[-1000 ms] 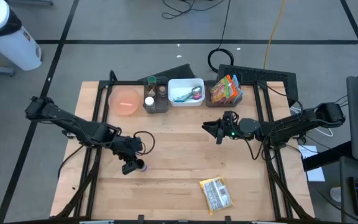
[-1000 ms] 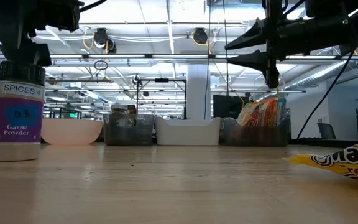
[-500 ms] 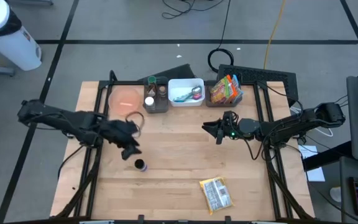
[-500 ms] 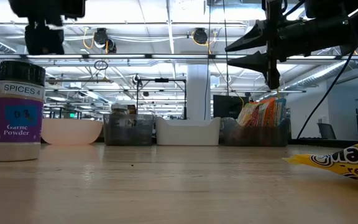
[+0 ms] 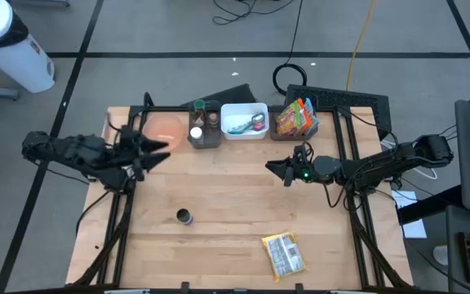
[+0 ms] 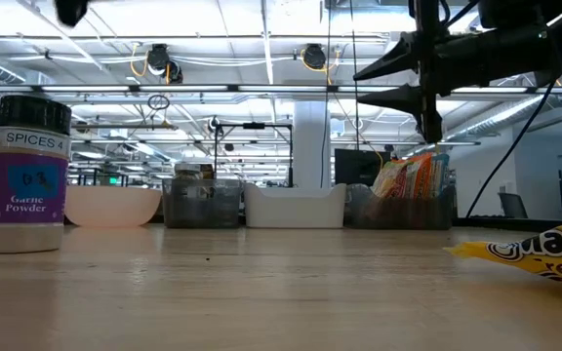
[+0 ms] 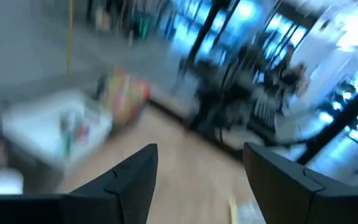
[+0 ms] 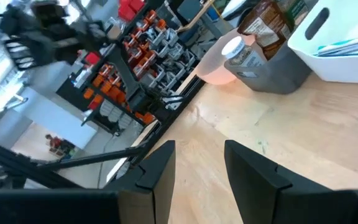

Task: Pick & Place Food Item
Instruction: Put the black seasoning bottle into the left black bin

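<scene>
Gaping left fingers (image 7: 135, 180), nothing held

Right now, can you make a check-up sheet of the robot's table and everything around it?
Surface: wooden table, bare middle.
Job's things: garlic powder jar upright, alone; snack packet flat near front edge.
Clutter: pink bowl, grey bin of bottles, white bin, snack bag bin along back.
Grippers: left gripper open, empty, raised near bowl; right gripper open, empty, hovering.
Cables: black coil, yellow cord on floor.
Surroundings: white cylinder at the corner.
</scene>
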Tool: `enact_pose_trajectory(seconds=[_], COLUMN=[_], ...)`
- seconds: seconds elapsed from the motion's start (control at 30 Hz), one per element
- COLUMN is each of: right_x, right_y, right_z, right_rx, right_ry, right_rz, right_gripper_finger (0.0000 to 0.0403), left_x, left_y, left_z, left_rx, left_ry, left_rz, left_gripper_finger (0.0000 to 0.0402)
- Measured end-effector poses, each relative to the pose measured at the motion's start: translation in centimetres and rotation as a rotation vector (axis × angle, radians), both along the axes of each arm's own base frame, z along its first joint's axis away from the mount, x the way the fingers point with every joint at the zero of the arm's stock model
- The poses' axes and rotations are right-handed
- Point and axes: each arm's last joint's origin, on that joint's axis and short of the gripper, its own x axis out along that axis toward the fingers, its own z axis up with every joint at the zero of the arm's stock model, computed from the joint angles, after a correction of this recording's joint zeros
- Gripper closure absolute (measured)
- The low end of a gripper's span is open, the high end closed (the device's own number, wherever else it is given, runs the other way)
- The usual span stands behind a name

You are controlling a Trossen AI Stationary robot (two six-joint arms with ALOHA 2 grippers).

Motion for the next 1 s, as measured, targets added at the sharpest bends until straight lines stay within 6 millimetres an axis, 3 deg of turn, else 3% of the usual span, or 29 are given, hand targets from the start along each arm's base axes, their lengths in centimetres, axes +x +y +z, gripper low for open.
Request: enact_pose_trajectory(seconds=[0.2, 0.3, 0.6, 1.0], right_x=[-0.1, -0.1, -0.1, -0.1], right_y=[-0.3, -0.4, -0.8, -1.3], right_z=[0.0, 0.0, -0.2, -0.6], right_rx=[0.072, 0.096, 0.101, 0.078], right_ry=[-0.024, -0.028, -0.012, 0.031], right_rz=[-0.083, -0.086, -0.107, -0.126], right_gripper_finger=[0.0273, 0.0273, 0.0273, 0.0273], left_x=[1.0, 1.5, 1.6, 1.9], left_y=[-0.4, -0.4, 0.2, 0.8], left_z=[2.8, 3.7, 5.0, 4.1], left_rx=[0.319, 0.391, 0.454, 0.424], left_ry=[-0.182, -0.246, -0.347, -0.257], left_rz=[0.070, 0.100, 0.184, 0.225], left_gripper_finger=[0.0158, 0.0158, 0.0158, 0.0152])
